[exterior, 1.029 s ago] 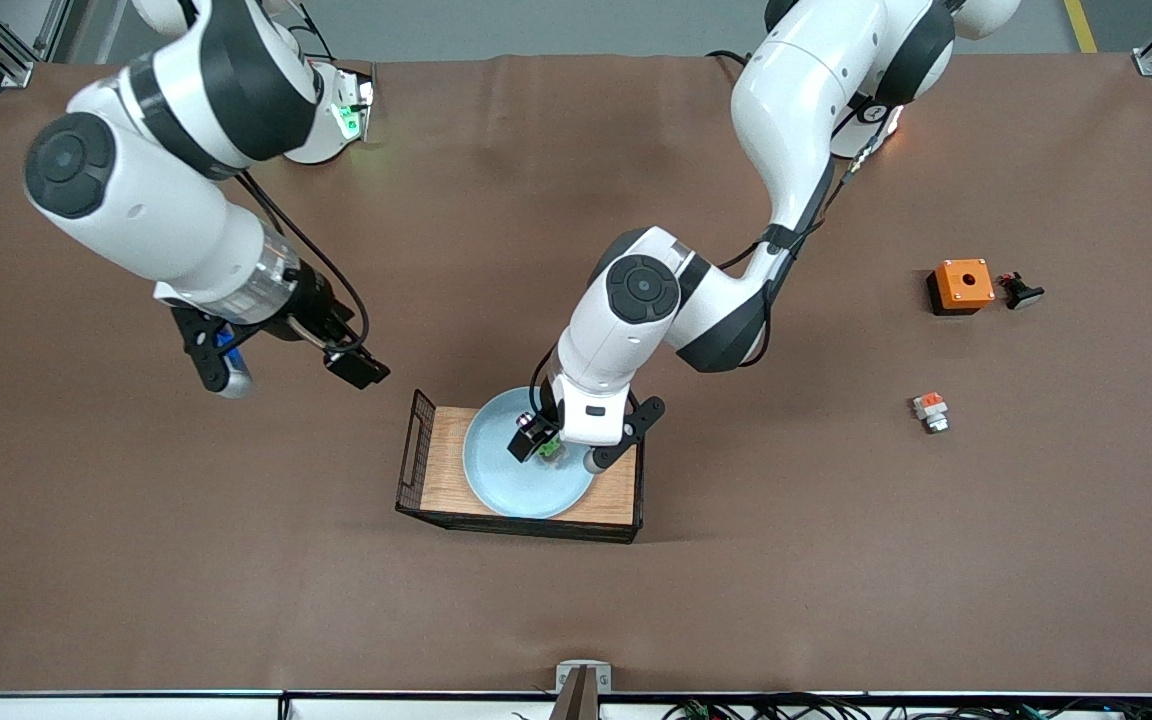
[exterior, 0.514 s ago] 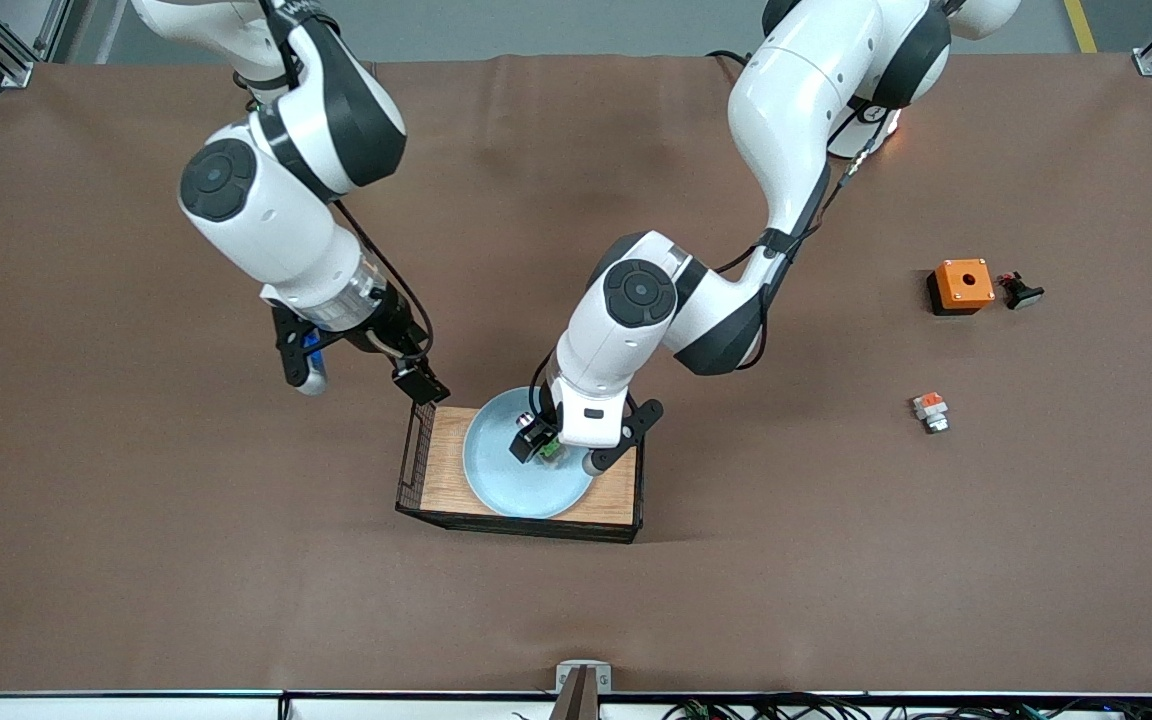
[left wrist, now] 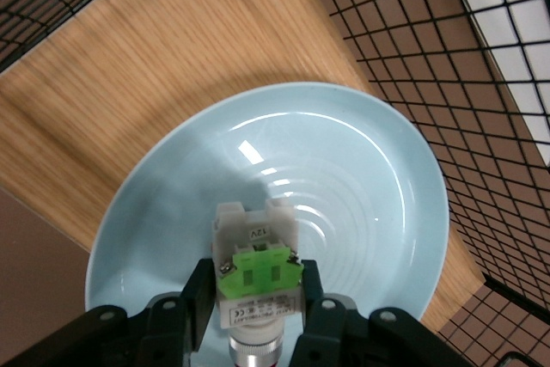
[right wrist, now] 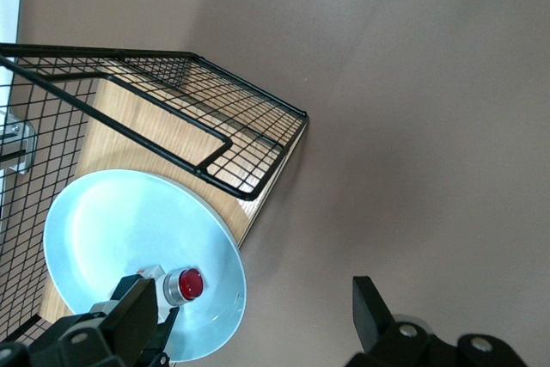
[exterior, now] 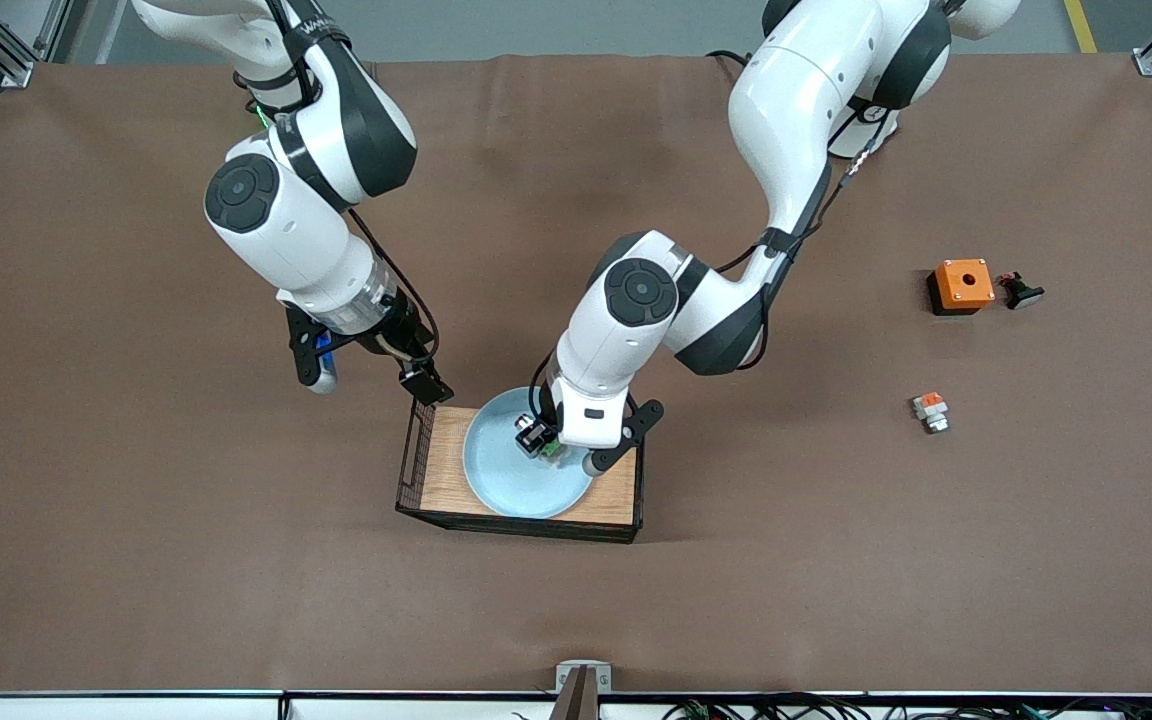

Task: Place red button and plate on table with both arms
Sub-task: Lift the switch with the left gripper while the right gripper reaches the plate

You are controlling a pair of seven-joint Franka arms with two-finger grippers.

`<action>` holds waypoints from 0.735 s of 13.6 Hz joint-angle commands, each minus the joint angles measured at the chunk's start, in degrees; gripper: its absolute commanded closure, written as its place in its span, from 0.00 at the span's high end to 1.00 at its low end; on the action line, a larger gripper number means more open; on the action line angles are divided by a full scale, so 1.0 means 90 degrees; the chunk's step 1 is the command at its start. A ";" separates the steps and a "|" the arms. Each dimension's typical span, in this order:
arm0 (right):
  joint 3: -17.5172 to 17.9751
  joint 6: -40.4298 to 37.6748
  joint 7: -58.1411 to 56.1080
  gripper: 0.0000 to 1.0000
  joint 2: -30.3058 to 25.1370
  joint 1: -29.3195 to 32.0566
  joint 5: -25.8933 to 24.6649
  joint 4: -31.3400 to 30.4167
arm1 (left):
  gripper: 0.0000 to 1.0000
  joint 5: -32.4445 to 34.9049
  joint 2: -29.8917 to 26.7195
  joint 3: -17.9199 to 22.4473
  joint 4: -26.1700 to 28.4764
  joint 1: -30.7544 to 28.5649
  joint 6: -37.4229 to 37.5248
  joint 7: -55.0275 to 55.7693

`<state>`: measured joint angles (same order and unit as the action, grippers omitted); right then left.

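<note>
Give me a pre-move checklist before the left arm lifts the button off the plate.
1. Left gripper shut on the button: ok, its fingers clamp both sides of the green middle.
2. Button centred in the grip: ok in the left wrist view.
3. Button free of the plate: cannot tell; it sits low over the plate.
4. Plate seated in the tray: ok, flat on the wood.
5. Right gripper clear of the left arm: ok, it hangs open over the table beside the tray's wire end.
6. Other parts out of the way: ok, the orange box and the orange-topped block lie toward the left arm's end.
</note>
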<state>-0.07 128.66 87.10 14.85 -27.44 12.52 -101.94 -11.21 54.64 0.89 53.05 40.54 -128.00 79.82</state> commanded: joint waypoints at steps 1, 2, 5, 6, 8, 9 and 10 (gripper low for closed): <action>-0.0032 0.0157 0.0038 1.00 -0.0069 -0.0057 -0.0005 -0.0129 | 0.00 0.0044 0.0111 0.0086 -0.0299 0.0027 0.0198 -0.0089; -0.0032 0.0157 0.0038 1.00 -0.0068 -0.0057 -0.0005 -0.0129 | 0.00 0.0015 0.0053 0.0067 -0.0299 0.0017 0.0402 -0.0060; -0.0032 0.0167 0.0068 1.00 -0.0029 -0.0067 -0.0005 -0.0129 | 0.00 -0.0219 -0.0512 0.0067 -0.0289 -0.0168 0.1455 -0.0060; -0.0022 0.0167 0.0116 1.00 -0.0029 -0.0067 -0.0005 -0.0119 | 0.00 -0.0277 -0.0679 0.0067 -0.0289 -0.0227 0.1816 -0.0079; -0.0032 0.0167 0.0087 1.00 0.0106 -0.0144 -0.0044 -0.0119 | 0.00 -0.0278 -0.1020 0.0067 -0.0289 -0.0383 0.2509 -0.0167; -0.0022 0.0177 0.0097 1.00 0.0223 -0.0145 -0.0015 -0.0090 | 0.00 -0.0278 -0.1206 0.0067 -0.0280 -0.0480 0.2910 -0.0390; -0.0022 0.0206 0.0078 1.00 0.0321 -0.0154 0.0015 -0.0051 | 0.00 -0.0278 -0.1391 0.0047 -0.0251 -0.0616 0.3378 -0.0682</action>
<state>0.00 129.43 87.11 15.96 -28.06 12.49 -102.83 -12.60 45.39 1.05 49.67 36.34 -103.45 77.71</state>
